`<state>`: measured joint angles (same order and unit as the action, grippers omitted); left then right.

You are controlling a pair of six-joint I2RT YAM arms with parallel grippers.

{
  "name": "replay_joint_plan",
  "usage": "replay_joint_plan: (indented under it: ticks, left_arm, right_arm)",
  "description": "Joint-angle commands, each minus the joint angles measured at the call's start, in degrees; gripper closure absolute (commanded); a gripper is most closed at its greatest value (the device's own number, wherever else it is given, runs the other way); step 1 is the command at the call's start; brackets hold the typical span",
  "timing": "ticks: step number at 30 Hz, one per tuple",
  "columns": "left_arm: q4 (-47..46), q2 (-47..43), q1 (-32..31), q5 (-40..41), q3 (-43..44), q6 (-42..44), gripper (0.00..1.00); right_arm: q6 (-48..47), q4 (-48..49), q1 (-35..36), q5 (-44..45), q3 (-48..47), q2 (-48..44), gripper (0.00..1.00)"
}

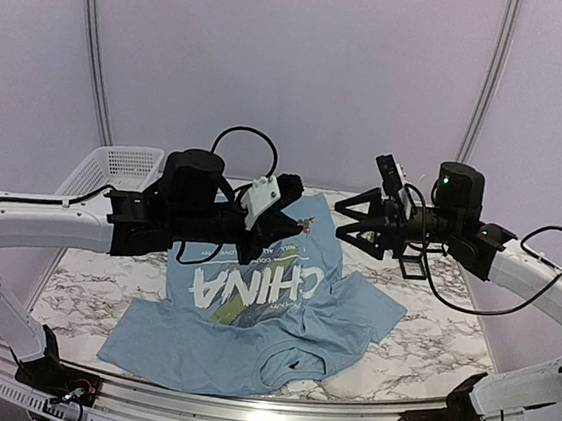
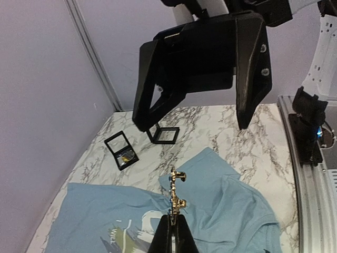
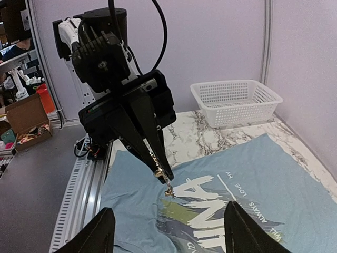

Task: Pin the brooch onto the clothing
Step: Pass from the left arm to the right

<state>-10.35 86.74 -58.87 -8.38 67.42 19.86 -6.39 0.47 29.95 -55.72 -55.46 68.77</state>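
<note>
Beside the clothing [image 2: 231,211], black case [image 2: 114,136] holds something gold [image 2: 125,156]; left pincer [image 2: 174,217] pinches brooch [image 2: 176,197], right pincer [image 3: 168,210] spread.

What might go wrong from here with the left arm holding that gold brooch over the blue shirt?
The small gold brooch is pinched only at one end by the left fingers, so it may slip or twist. The open right fingers face it closely; the arms might collide. The light blue CHINA T-shirt lies rumpled, so pinning may catch two layers.
</note>
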Motion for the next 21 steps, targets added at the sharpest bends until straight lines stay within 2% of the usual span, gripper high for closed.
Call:
replay_joint_plan:
  ticks: [1, 4, 12, 21]
  left_arm:
    - [0.08, -0.53, 0.64, -9.41, 1.05, -7.54, 1.0]
    - [-0.27, 0.18, 0.69, -11.95, 1.5, -8.46, 1.0]
    - [-0.36, 1.01, 0.93, -13.28, 2.19, -9.44, 1.0]
    - [-0.46, 1.12, 1.13, -13.46, 2.28, -9.57, 1.0]
  right_arm:
    - [-0.61, -0.98, 1.79, -3.02, -0.06, 0.21, 0.3]
    - [1.48, 3.36, 3.29, -1.37, -0.14, 1.07, 0.29]
    - [2.93, 5.53, 5.49, -3.01, -2.02, 4.93, 0.51]
    - [5.97, 11.2, 7.01, -4.36, -0.9, 5.85, 0.68]
